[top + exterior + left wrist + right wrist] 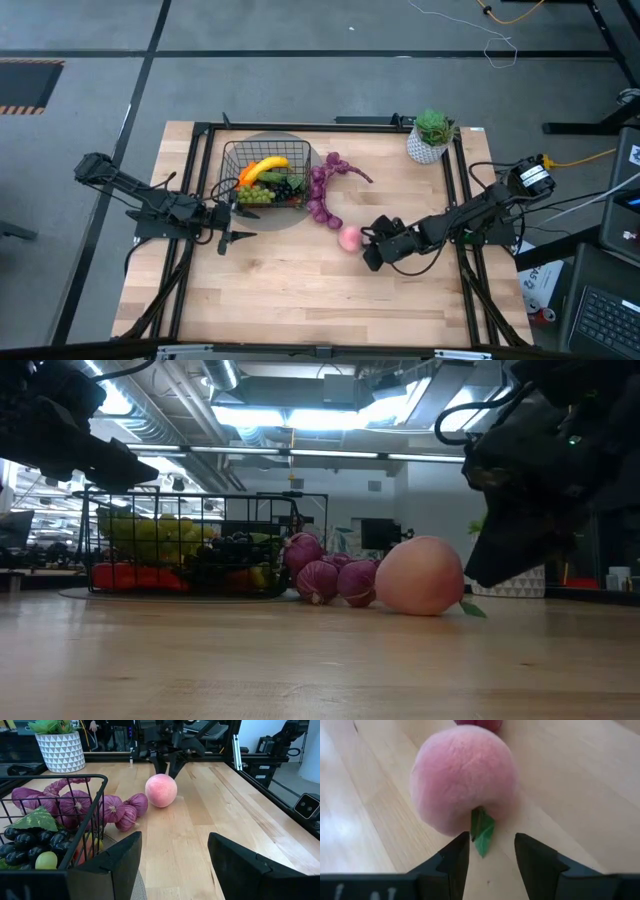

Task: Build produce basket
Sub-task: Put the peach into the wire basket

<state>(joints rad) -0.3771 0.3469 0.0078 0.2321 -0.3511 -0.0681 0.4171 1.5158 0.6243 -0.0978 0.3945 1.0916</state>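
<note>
The black wire basket [228,150] stands at the table's far left of centre on a grey round mat. It holds a yellow banana [268,165], green grapes [255,195] and dark grapes [30,842]. A purple string of bulbs [322,195] lies on the table beside the basket's right wall. The pink peach [462,780] rests on the wood to the right of the bulbs. My right gripper [491,842] is open just short of the peach, slanting down, with the peach's green leaf [482,832] between its fingertips. My left gripper [175,840] is open at the basket's near corner, holding nothing.
A white pot with a green plant [431,137] stands at the far right corner. A black frame [460,190] runs around the table's edges. Bare wood [300,290] spreads across the near half of the table.
</note>
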